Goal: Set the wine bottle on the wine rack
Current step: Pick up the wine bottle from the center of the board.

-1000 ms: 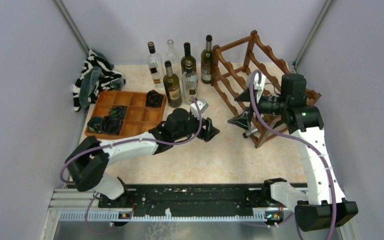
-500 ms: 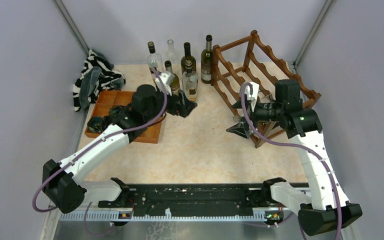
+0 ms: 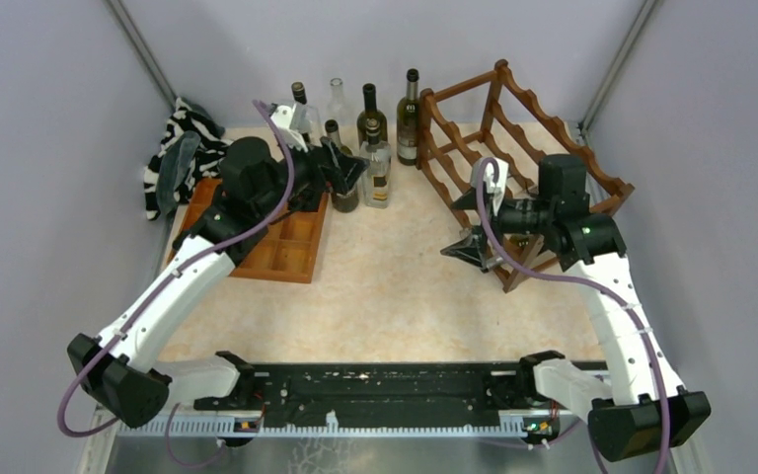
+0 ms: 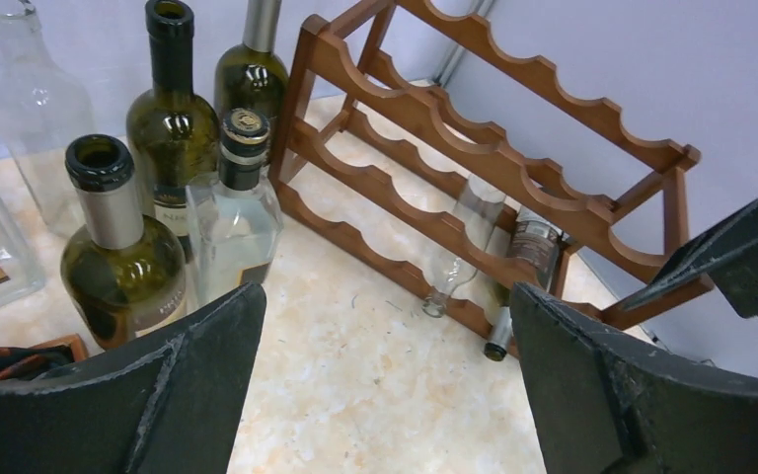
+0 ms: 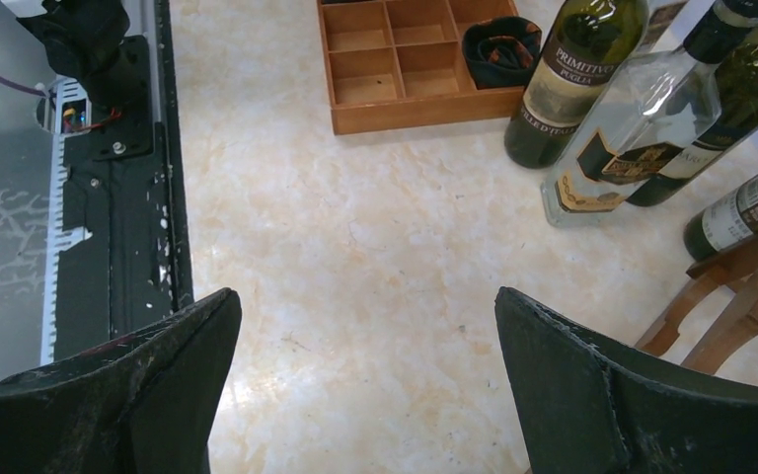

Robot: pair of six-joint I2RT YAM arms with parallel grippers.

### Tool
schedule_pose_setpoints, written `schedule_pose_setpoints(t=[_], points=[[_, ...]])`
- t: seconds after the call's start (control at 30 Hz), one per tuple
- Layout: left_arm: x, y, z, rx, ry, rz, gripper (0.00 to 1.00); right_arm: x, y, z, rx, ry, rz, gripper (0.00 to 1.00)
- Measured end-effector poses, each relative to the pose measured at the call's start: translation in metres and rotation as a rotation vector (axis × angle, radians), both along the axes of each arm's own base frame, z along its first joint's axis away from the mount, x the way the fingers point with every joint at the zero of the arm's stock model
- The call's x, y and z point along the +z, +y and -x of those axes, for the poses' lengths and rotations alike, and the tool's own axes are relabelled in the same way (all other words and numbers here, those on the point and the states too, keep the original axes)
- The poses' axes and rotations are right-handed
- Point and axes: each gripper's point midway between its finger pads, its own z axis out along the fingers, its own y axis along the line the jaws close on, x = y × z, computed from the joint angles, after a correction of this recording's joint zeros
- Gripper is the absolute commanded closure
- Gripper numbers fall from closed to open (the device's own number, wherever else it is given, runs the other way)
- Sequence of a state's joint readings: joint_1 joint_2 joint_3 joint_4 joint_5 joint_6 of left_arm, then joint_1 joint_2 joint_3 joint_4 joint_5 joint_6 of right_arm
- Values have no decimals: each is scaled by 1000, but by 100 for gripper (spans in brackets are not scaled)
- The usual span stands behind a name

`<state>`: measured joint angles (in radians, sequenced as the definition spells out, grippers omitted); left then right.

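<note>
Over at the far left, a striped cloth [image 3: 183, 148] is lying bunched beside the tray [image 3: 291, 252]. The left arm is reaching across that tray, and the left end effector [image 4: 387, 296] is hanging spread wide, holding nothing. It is facing a cluster of upright bottles at the far edge of the table [image 3: 395, 296].

Closest to its fingers, a green bottle [image 4: 123, 272] with a grey foil neck is standing. A square bottle [image 4: 232, 222] of clear glass is standing just to its right, and more bottles are standing behind them.

To the right of the cluster, the rack [image 4: 553, 91] is sitting at an angle near the far right corner. Two bottles are lying in its lowest tier, a glass bottle [image 4: 466, 232] and a dark bottle [image 4: 523, 257], both with their necks pointing near.

The right end effector [image 3: 462, 225] is hovering just left of the rack's near end, fingers spread wide and gripping nothing.
</note>
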<state>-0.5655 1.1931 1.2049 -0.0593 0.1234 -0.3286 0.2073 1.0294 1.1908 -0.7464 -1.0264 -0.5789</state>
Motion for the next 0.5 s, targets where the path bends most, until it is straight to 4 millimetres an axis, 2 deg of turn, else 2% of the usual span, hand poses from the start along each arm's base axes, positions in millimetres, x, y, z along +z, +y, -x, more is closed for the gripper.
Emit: schedule_pose_setpoints(t=[0.2,0.3,0.4,0.5], points=[[2,1,-24,33,0,-55,1,-9,3,-7,11,52,1,2],[10,0,-38,28,-10,-63,2,-14,5,-15,10,81,10,2],[18,-9,-55,10,-8,-60,2,-14,6,-23,7,90,17,2],[12,-18,-70,7,14,-61,2,-18,6,-29,-4,99,25,2]])
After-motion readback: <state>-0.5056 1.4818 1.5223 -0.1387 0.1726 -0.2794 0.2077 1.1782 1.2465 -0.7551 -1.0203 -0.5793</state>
